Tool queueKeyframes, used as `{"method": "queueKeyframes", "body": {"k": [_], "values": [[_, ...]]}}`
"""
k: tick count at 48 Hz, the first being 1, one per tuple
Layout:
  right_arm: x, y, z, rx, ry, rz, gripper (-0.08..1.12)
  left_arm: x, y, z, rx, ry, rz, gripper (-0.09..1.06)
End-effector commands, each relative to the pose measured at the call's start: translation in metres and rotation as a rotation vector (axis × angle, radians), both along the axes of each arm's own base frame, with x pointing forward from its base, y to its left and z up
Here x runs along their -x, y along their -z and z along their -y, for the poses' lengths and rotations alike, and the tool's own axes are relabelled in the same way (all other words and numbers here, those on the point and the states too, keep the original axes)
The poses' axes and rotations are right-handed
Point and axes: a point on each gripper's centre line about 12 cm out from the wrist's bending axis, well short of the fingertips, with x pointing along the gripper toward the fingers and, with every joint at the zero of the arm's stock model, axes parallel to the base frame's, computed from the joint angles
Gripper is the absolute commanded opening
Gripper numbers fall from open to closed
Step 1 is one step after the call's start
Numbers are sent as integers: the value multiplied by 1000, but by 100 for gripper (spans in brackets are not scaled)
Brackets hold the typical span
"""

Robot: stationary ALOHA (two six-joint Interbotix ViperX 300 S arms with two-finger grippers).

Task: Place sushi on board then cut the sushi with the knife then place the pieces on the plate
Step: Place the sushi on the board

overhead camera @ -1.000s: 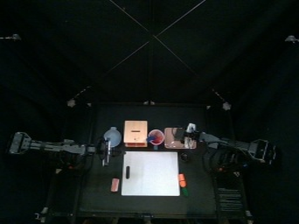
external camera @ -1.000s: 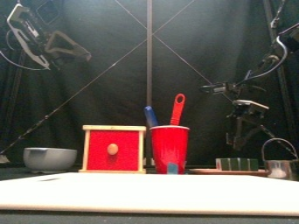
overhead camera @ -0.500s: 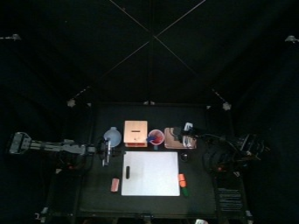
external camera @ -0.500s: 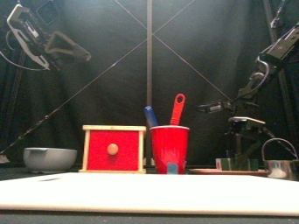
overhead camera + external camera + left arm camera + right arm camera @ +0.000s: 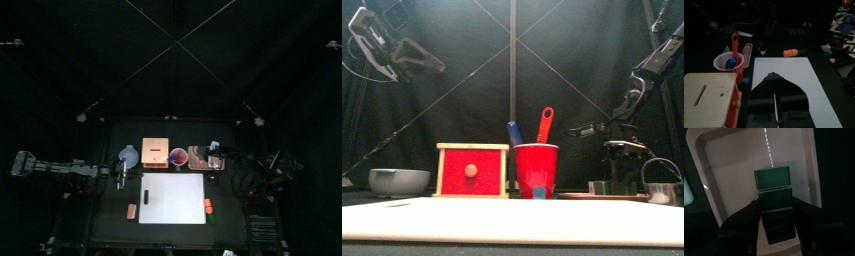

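This booth is closed by black cloth. The back curtain (image 5: 171,60) fills the whole upper half when seen from above, and it is almost without light there. From table height, a pale light falls from above on the middle of this curtain and shows soft vertical folds, while both its sides stay much darker. Below it stands a small black table (image 5: 107,230), with a dull and dim surface.

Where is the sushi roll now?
In the top view the sushi roll lies on the pink tray at the table's back right, right of the red cup; the right gripper's open jaws straddle it.
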Motion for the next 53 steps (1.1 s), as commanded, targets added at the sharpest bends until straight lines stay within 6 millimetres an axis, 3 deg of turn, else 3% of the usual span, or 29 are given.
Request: {"method": "queueKeyframes", "body": {"k": [1,17,25,41,53], "values": [[-5,-21,2,3,35,56,58,-2,-5,0,0,0,15,-1],[-5,-84,-12,-145,313,279,59,-2,-5,0,0,-2,15,-1],[-6,-101,-35,-187,410,361,59,-2,-5,0,0,-2,17,-1],[-28,-111,-110,-352,533,436,59,-2,-6,0,-2,-1,17,-1],[-47,-111,-152,-345,645,431,59,-2,-6,-6,-6,-24,18,-1]]}}
